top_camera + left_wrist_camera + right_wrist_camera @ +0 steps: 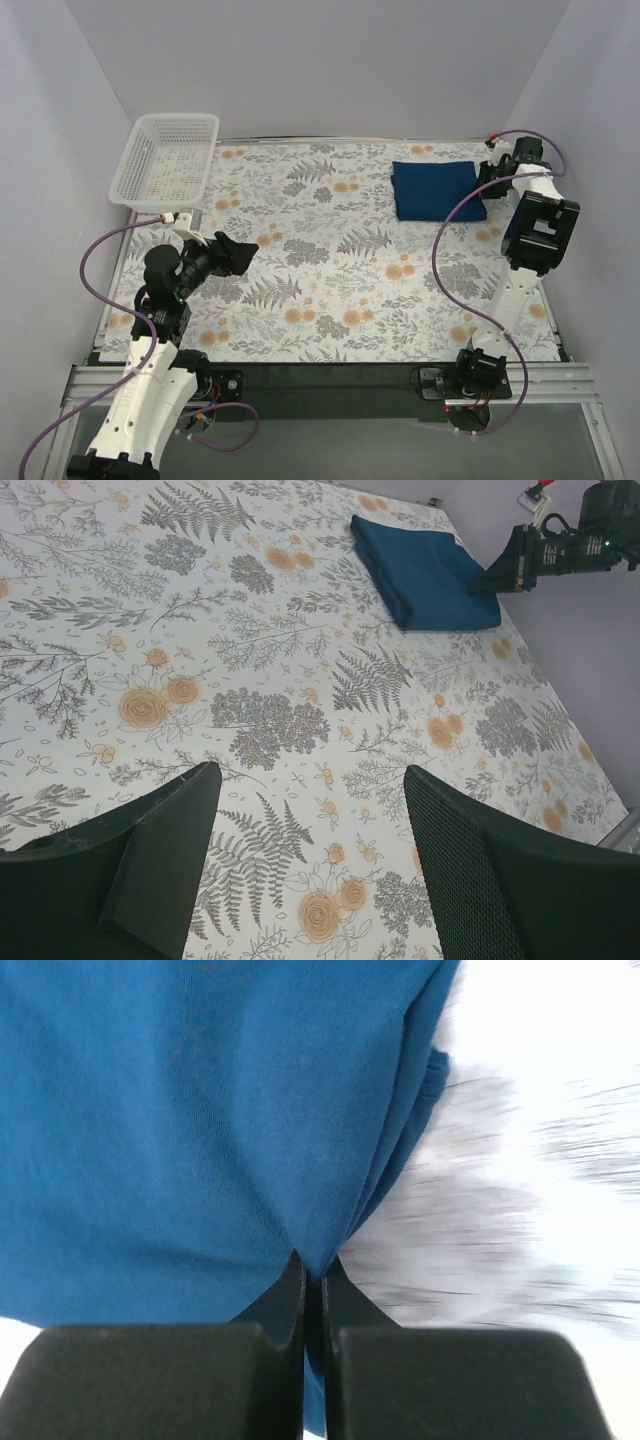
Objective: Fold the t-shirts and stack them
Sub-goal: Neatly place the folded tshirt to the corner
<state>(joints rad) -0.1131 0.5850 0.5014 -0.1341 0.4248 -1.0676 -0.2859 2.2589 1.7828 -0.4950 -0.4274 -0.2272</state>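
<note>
Hanging above the near left part of the worktop (320, 290), my left gripper (310, 780) points across the fern-and-flower print toward the far right corner. Its fingers (170, 850) stand wide apart, and the patterned cloth shows between them. A purple cable loops from that arm's wrist out to the left and back down to its base.

Farther back on the right, my right arm reaches up along the worktop's right edge and bends in at the wrist. My right gripper (487, 180) sits at the right-hand edge of the t-shirt (435, 190). In the wrist view its fingers (285, 1300) are pressed together, with a fold of blue cloth pinched between the tips.

That t-shirt lies as a folded blue rectangle on the far right part of the worktop, with layered edges showing along one side. I can see no print on the face turned up.

Farthest away, at the far left corner, a white mesh basket (128, 160) sits partly over the worktop's edge, well apart from the shirt. Orange specks of the floral print show through its mesh floor.
</note>
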